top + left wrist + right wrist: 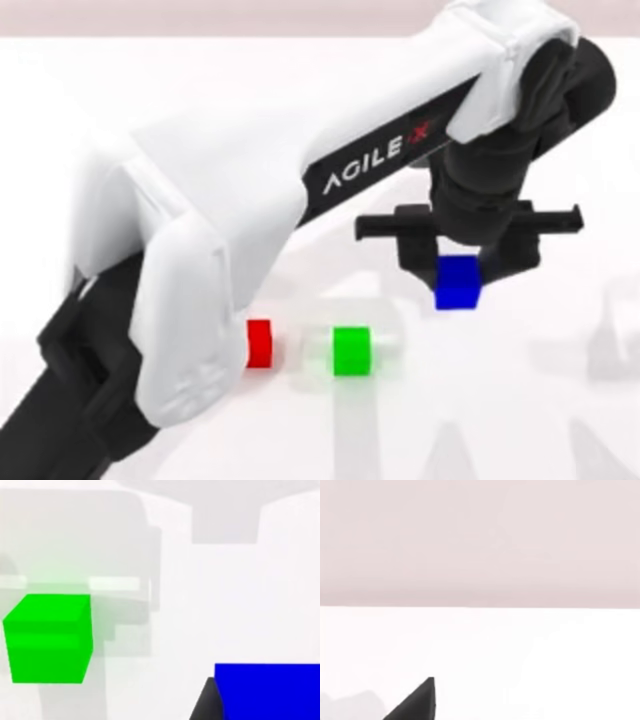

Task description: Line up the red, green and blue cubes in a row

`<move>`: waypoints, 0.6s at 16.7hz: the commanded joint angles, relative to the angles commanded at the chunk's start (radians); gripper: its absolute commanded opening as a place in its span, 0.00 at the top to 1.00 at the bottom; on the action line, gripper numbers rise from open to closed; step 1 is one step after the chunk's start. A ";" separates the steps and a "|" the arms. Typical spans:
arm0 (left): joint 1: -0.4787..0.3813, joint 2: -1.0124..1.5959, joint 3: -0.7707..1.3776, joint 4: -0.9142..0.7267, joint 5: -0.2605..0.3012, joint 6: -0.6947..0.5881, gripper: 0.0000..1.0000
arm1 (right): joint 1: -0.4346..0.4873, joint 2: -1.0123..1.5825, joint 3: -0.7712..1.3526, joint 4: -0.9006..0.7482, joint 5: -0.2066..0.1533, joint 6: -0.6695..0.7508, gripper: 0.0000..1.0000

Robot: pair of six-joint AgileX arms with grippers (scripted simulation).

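Note:
The red cube (259, 343) rests on the white table, partly tucked under my left arm's white housing. To its right, a small gap away, sits the green cube (352, 351), also seen in the left wrist view (49, 639). My left gripper (458, 272) reaches across to the right and is shut on the blue cube (458, 282), held right of and behind the green one, off the row. A dark finger (204, 706) presses the blue cube's (267, 690) side. My right arm is out of the top view; its wrist view shows only one dark fingertip (417, 705).
My left arm's long white link (260, 190) crosses the table from the lower left to the upper right and covers much of it. The table's far edge meets a pale pink wall (480, 540). Bare table surface lies right of the green cube.

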 joint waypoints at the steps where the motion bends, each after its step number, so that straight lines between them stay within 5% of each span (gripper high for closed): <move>1: -0.004 0.002 0.004 -0.002 0.000 -0.003 1.00 | 0.000 0.000 0.000 0.000 0.000 0.000 0.00; 10: -0.001 -0.014 -0.166 0.151 -0.002 -0.002 1.00 | 0.000 0.000 0.000 0.000 0.000 0.000 0.00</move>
